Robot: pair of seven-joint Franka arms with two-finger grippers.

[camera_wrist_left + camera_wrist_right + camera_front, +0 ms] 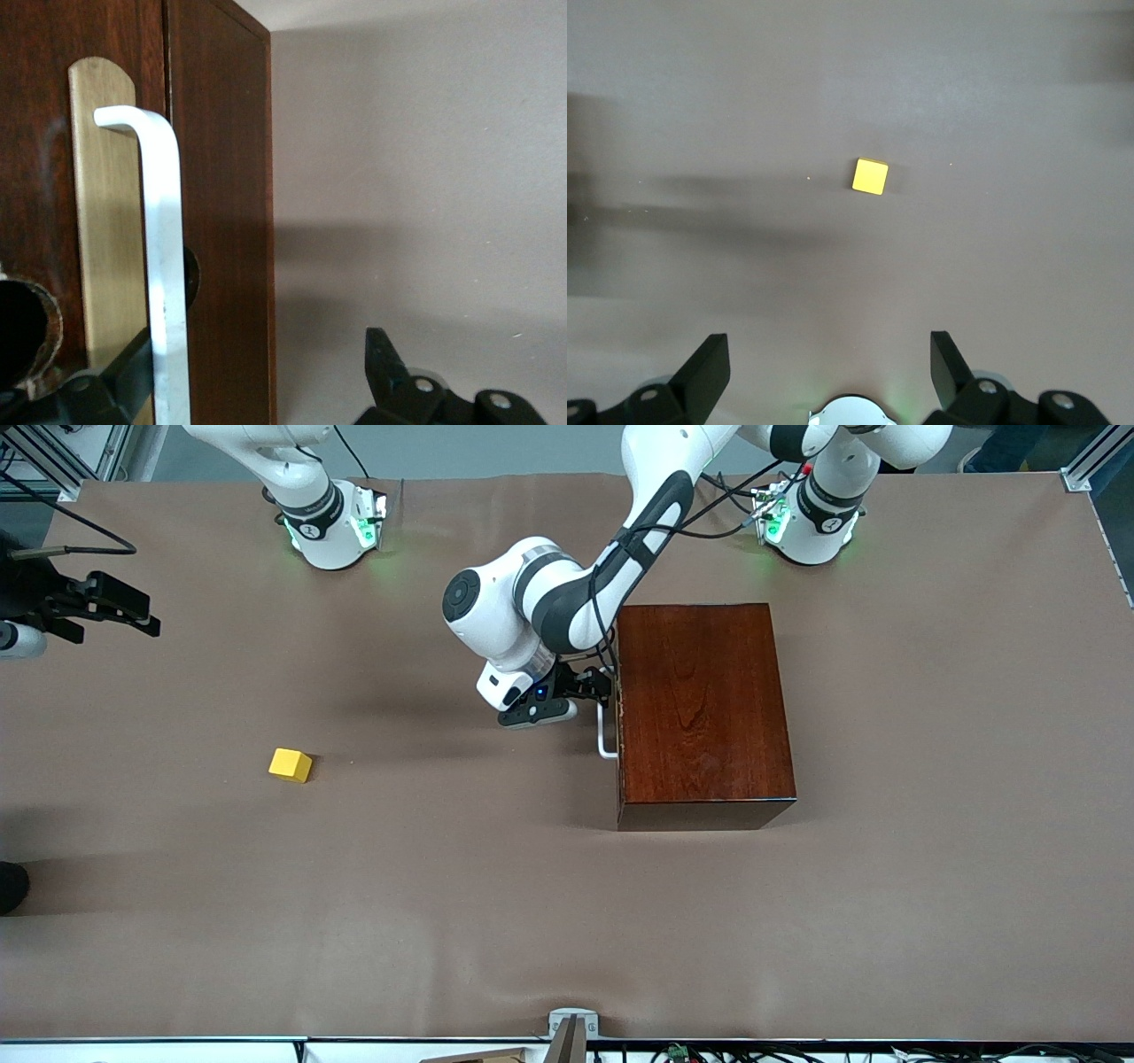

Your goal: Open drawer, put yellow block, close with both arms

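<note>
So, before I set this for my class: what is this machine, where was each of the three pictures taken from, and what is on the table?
These are two white robot arms bolted to a brown table. The wide picture comes from a high camera facing them. The other two come from small cameras on each arm's wrist, looking down past its black jaws.

On the table stand a dark wooden box and a small yellow block, which lies toward the right arm's end. The box's drawer is shut.

The left gripper is at the drawer's white handle, its jaws open on either side of the bar and not yet closed on it. The right gripper waits in the air over the right arm's end of the table, jaws open, with the block in its camera's view. Nothing is held.
</note>
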